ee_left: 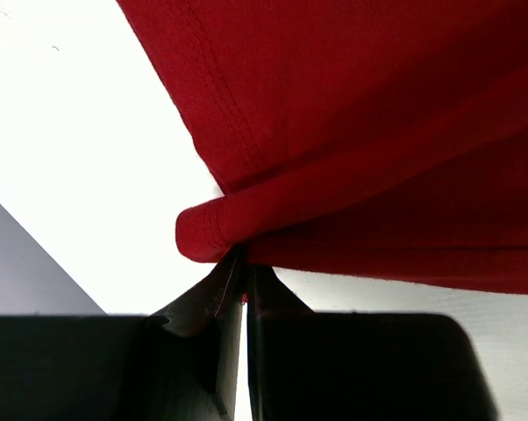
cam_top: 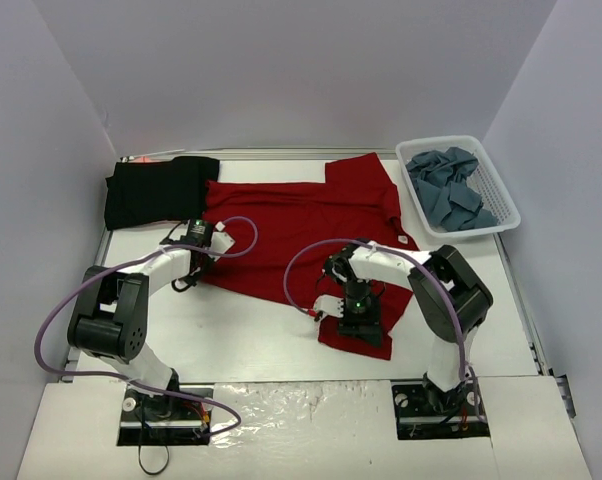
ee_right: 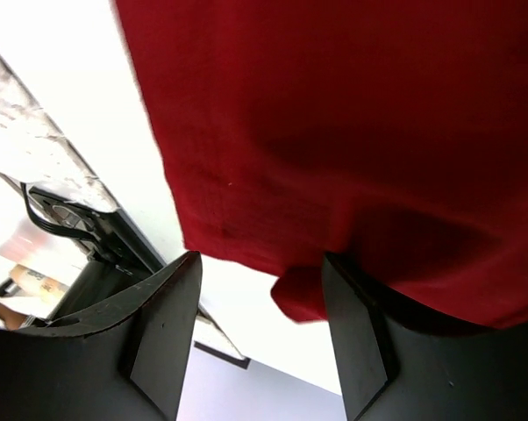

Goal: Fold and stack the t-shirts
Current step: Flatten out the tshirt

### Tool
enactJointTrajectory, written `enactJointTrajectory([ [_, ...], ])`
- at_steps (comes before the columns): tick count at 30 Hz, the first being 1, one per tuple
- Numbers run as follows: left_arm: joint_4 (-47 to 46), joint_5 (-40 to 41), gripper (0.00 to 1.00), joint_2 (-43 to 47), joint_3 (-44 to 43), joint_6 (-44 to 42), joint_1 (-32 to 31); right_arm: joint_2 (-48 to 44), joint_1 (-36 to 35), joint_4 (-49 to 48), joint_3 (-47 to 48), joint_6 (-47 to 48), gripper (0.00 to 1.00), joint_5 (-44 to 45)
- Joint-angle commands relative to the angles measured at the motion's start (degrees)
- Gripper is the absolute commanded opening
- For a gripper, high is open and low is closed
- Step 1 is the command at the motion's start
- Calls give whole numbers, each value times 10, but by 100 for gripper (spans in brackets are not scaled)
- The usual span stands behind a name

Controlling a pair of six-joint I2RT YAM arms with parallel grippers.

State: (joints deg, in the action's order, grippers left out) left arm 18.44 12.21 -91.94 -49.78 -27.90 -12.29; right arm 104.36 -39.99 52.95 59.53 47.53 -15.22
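The dark red t-shirt (cam_top: 301, 225) lies spread across the middle of the white table (cam_top: 251, 335), its collar end toward the right rear and one corner reaching the near side, under the right arm. The left gripper (ee_left: 244, 268) has its fingers pressed together on a rolled fold at the shirt's left edge. In the left wrist view the hem bunches right at the tips. The right gripper (ee_right: 260, 267) hovers over the near corner with its fingers (ee_right: 163, 329) spread. The cloth corner hangs between them and is not clamped. A folded black t-shirt (cam_top: 159, 190) sits at the left rear, touching the red shirt's far left corner. The white lattice basket (cam_top: 506, 205) stands at the right rear, just beside the red shirt, with crumpled blue-grey t-shirts (cam_top: 449, 190) inside. The right arm's purple cable (cam_top: 293, 270) loops over the red cloth, and the arm itself covers part of the near corner from above.
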Motion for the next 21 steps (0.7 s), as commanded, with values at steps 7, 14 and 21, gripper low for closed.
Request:
enactJointTrajectory([
  [7, -5, 23, 2, 8, -52, -13, 17, 59, 42, -45, 96, 8, 55, 18],
  [14, 0, 33, 2, -13, -95, -16, 20, 43, 39, -16, 132, -2, 57, 8],
  [21, -7, 29, 2, -10, -92, -13, 25, -45, 34, 4, 74, -7, 59, 26],
])
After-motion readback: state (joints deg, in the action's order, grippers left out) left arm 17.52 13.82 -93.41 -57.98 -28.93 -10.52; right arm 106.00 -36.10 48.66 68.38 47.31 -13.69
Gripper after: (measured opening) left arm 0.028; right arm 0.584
